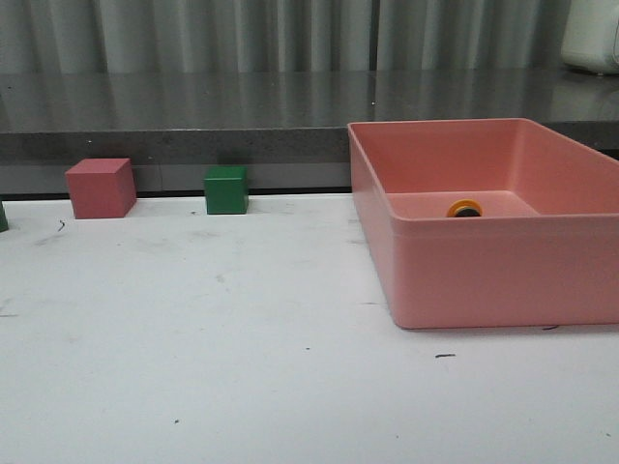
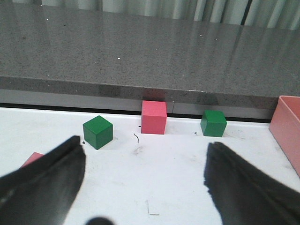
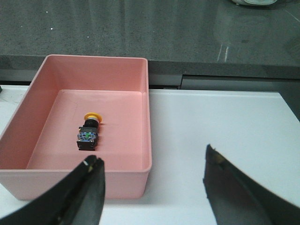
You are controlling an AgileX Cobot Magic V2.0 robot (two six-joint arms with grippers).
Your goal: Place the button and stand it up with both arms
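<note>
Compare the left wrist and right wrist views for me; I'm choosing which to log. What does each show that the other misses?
Left wrist only: two pink cubes, two green cubes, and the open left pincer.

Right wrist only: the yellow-capped push button lying on its side inside the bin, and the open right pincer.

Both: the pink plastic bin, the white table, and the grey counter.

- We see soft, even light, seemingly from overhead, on the matte white table [image 1: 242, 367].
- The polished grey stone counter [image 2: 140, 51] carries pale streaked reflections.
- The black gripper fingers [image 2: 42, 187] blur at close range.
- The salmon-pink plastic bin [image 3: 145, 117] casts only a faint shadow.
</note>
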